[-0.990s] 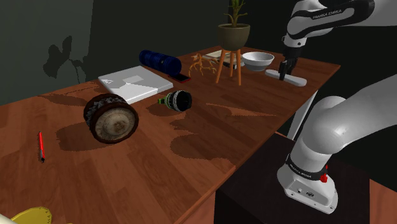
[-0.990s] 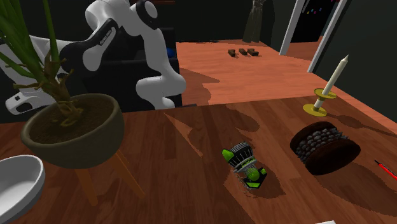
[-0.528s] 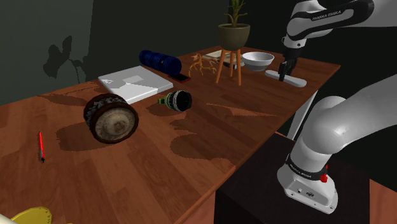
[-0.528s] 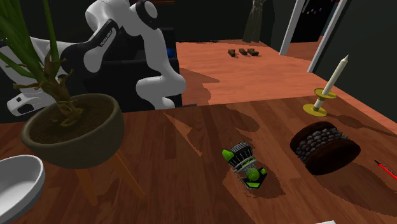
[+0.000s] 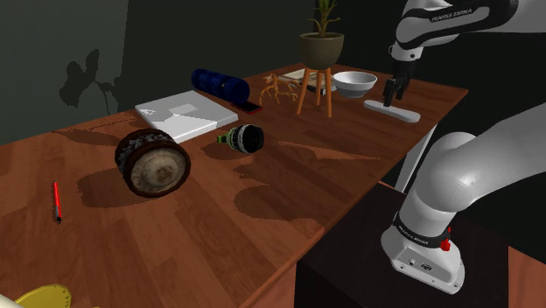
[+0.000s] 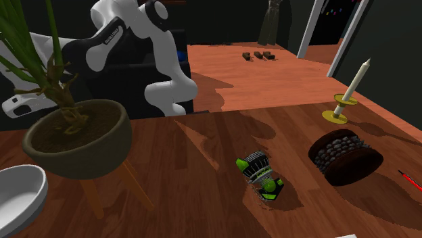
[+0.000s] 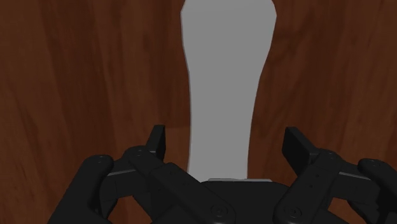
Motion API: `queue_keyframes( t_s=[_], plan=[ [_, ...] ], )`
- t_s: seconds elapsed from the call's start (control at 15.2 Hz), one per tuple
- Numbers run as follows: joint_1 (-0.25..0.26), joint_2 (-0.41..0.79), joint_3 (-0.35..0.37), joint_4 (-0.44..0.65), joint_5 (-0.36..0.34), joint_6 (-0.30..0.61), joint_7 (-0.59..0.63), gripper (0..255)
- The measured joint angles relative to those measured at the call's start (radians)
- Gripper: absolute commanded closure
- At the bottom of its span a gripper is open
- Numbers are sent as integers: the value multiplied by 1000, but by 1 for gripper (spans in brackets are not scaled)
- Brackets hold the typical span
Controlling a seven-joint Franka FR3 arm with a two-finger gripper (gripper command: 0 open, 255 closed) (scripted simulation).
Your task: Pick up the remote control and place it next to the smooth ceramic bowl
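One flat, waisted grey remote (image 7: 226, 89) lies on glossy wood-grain table (image 7: 83, 76).

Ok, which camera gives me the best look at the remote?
The wrist view: the grey remote shows large and close, between the fingers of the open gripper, untouched. The shoulder view shows it small, lying beside the white bowl.

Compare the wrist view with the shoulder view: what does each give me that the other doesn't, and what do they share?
Wrist view adds: the all-black gripper is open, its fingers standing either side of the flat grey remote control without touching it. Shoulder view adds: the smooth white bowl sits just to that view's left of the remote, with a potted plant on a wooden stool beyond. Shared: the gripper over the remote, which lies flat on the reddish-brown wooden table.
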Motion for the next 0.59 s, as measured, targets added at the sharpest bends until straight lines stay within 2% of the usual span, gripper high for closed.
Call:
queue_keyframes(
  t_s=[0.2, 0.59],
  plan=[
    [0, -10, 29, 52, 16, -65, -5, 0],
    [3, -8, 35, 70, 23, -82, -7, 0]
  ],
)
